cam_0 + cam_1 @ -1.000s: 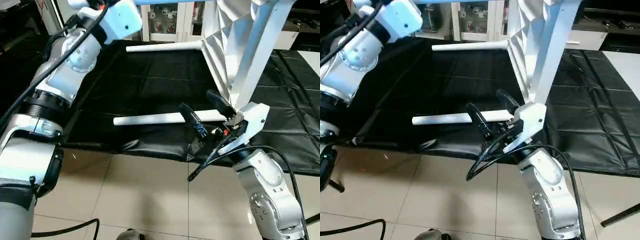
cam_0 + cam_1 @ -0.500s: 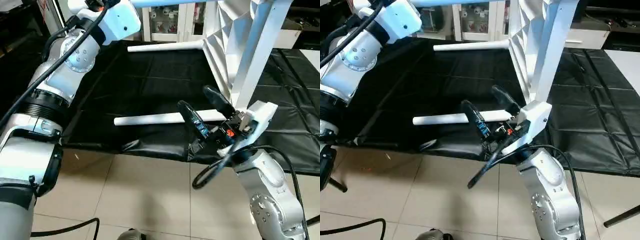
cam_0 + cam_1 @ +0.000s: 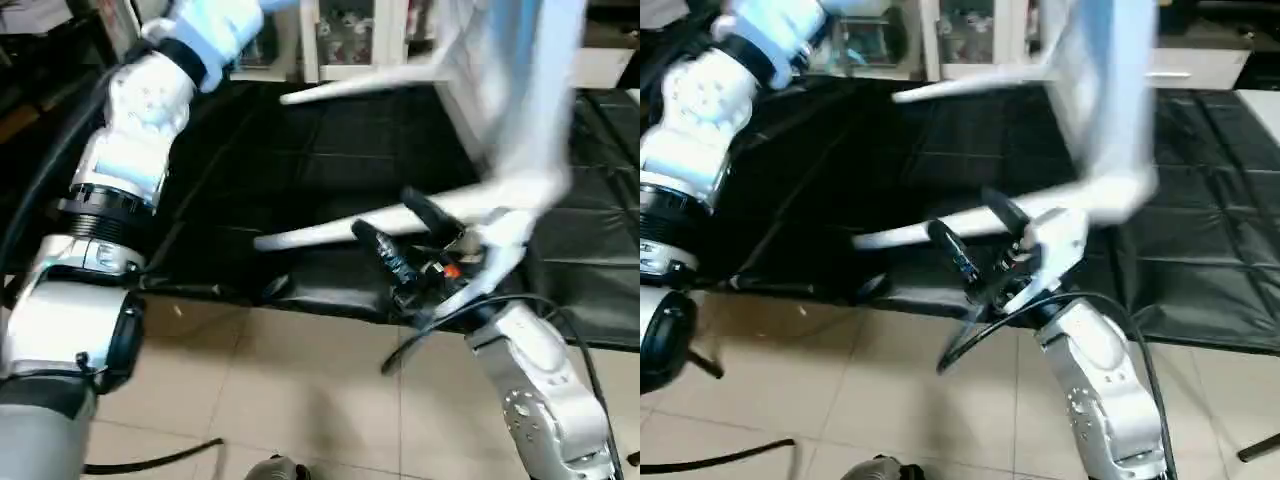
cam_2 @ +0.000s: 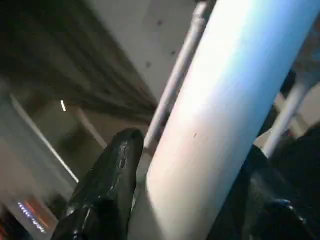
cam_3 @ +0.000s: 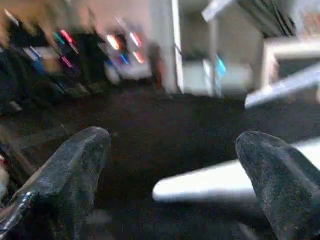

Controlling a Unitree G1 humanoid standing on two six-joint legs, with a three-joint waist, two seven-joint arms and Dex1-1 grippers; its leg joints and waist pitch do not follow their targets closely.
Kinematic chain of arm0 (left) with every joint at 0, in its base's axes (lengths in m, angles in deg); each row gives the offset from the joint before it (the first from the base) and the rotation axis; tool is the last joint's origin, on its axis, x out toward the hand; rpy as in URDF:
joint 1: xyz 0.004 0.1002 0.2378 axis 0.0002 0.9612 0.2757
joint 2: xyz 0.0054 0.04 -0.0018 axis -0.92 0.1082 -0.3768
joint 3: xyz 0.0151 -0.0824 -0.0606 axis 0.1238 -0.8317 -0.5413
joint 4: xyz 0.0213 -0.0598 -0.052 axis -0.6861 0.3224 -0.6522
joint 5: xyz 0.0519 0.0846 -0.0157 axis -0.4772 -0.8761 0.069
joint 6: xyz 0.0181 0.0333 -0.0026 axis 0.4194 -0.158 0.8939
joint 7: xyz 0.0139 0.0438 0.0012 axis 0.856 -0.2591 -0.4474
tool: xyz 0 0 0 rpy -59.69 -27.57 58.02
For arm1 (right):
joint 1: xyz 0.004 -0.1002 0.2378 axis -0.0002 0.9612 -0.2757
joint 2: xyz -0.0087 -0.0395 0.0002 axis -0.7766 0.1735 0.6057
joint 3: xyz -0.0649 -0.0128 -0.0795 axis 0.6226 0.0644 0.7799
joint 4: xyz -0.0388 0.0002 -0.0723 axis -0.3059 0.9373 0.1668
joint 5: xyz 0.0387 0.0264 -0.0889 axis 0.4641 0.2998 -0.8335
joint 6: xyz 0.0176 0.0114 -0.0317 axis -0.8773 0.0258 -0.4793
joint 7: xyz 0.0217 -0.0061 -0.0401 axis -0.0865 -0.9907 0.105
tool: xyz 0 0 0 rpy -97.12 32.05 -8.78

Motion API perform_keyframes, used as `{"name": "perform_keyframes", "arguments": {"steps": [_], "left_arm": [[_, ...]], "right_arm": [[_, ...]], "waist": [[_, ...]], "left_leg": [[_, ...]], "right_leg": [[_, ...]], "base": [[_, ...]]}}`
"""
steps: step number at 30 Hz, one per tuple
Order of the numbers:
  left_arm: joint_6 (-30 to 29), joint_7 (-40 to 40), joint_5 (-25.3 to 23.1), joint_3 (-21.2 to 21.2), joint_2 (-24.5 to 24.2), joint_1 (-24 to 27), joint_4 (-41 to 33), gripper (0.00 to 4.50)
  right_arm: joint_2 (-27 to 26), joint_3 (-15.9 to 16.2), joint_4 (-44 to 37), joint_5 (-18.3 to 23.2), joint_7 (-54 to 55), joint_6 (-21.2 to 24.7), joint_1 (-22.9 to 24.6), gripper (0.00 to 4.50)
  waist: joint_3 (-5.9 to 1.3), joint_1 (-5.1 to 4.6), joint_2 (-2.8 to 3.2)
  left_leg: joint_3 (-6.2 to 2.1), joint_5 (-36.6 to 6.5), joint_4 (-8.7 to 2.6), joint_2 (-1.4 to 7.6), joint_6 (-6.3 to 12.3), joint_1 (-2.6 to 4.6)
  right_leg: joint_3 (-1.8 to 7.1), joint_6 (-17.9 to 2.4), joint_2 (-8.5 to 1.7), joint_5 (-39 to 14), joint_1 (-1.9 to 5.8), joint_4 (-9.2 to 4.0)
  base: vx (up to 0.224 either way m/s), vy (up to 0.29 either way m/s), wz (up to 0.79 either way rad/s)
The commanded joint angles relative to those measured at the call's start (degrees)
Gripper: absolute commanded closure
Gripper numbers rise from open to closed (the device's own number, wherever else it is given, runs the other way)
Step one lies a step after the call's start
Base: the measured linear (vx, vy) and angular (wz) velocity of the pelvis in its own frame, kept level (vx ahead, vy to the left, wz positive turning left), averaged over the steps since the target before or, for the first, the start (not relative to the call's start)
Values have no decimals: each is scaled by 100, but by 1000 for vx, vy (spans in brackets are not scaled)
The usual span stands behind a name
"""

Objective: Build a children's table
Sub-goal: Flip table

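The white tabletop [image 3: 520, 80] stands tilted up on edge over the black-covered table, blurred, with fitted legs sticking out to the left. A white leg [image 4: 215, 115] lies between my left gripper's [image 4: 185, 195] black fingers [image 4: 107, 185], which are shut on it. A fitted leg [image 3: 330, 232] sticks out left from the tabletop's lower corner. My right gripper [image 3: 408, 235] is open at that leg's right end, one finger on each side. In the right wrist view the leg's end [image 5: 200, 185] shows between and beyond the fingertips [image 5: 75, 165]. A third fitted leg [image 3: 360, 88] sticks out farther back.
The black cover [image 3: 300, 160] ends at a front edge [image 3: 330, 300] just below the lower fitted leg, with tiled floor [image 3: 280, 390] beneath. A black cable [image 3: 430, 325] loops off my right forearm. Cabinets [image 3: 350, 30] stand behind the table.
The camera has shifted and tilted, and the tabletop now shows blurred. My right gripper has stayed open at the lower fitted leg's tabletop end. My left gripper keeps its hold.
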Motion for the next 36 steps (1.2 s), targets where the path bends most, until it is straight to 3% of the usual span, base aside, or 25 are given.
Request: {"name": "perform_keyframes", "arguments": {"steps": [1,2,3,4,5,6,9,10,11,13,21,29,36], "left_arm": [[-174,-422,933,-814,81,-98,-415,224],[-200,-418,946,-842,93,-88,-468,224],[-387,-399,1001,-919,153,12,-735,225],[-441,-402,1020,-942,172,58,-824,225],[-500,-398,1036,-952,194,149,-962,227],[-500,-398,1036,-952,194,149,-962,229],[-617,-423,1083,-970,236,321,-1206,234],[-735,-451,1132,-980,288,466,-1424,235],[-813,-452,1173,-982,317,538,-1530,238],[-813,-452,1173,-982,317,538,-1530,239],[-813,-452,1173,-982,317,538,-1530,245],[-813,-452,1173,-982,317,538,-1530,248],[-813,-452,1173,-982,317,538,-1530,249]], "right_arm": [[28,-40,49,-94,117,189,-31,0],[35,-43,53,-94,124,206,-29,0],[11,-165,108,-141,309,242,-60,0],[-35,-256,146,-152,443,263,-93,0],[-165,-485,226,-80,688,256,-166,0],[-165,-485,226,-80,688,256,-166,0],[-392,-911,344,112,1120,266,-326,0],[-468,-1150,397,168,1381,273,-442,0],[-477,-1225,427,197,1436,278,-490,0],[-477,-1225,427,197,1436,278,-490,0],[-477,-1225,427,197,1436,278,-490,0],[-477,-1225,427,197,1436,278,-490,0],[-477,-1225,427,197,1436,278,-490,0]], "waist": [[-497,2,-190],[-537,2,-181],[-538,-16,-217],[-518,-34,-204],[-502,-45,-203],[-491,-57,-252],[-462,-53,-243],[-473,-53,-273],[-477,-61,-270],[-476,-42,-257],[-452,-64,-296],[-466,-59,-306],[-466,-58,-300]], "left_leg": [[-228,-629,-311,433,481,213],[-249,-435,-280,451,576,202],[-245,-325,-270,460,636,184],[-254,-255,-263,456,728,150],[-239,-417,-259,460,744,168],[-227,-508,-264,460,738,165],[-221,-761,-307,462,583,174],[-210,-742,-310,483,542,212],[-213,-623,-313,482,537,201],[-184,-650,-300,470,508,227],[-170,-865,-340,465,329,195],[-163,-608,-299,452,483,176],[-167,-653,-306,460,453,189]], "right_leg": [[150,-1425,-426,85,195,-334],[139,-1431,-424,427,192,-281],[136,-1430,-413,603,178,-263],[114,-1445,-407,706,159,-248],[118,-1466,-417,572,139,-280],[124,-1483,-431,482,144,-292],[116,-1417,-437,0,149,-340],[99,-1392,-434,30,141,-330],[81,-1401,-444,106,147,-310],[75,-1366,-424,97,116,-323],[86,-1190,-467,-22,154,-342],[77,-1239,-463,213,165,-312],[74,-1239,-454,99,160,-317]], "base": [[0,0,0],[0,0,0],[0,0,0],[0,0,0],[0,0,0],[0,0,0],[0,0,0],[0,0,0],[0,0,0],[0,0,0],[0,0,0],[0,0,0],[0,0,0]]}}
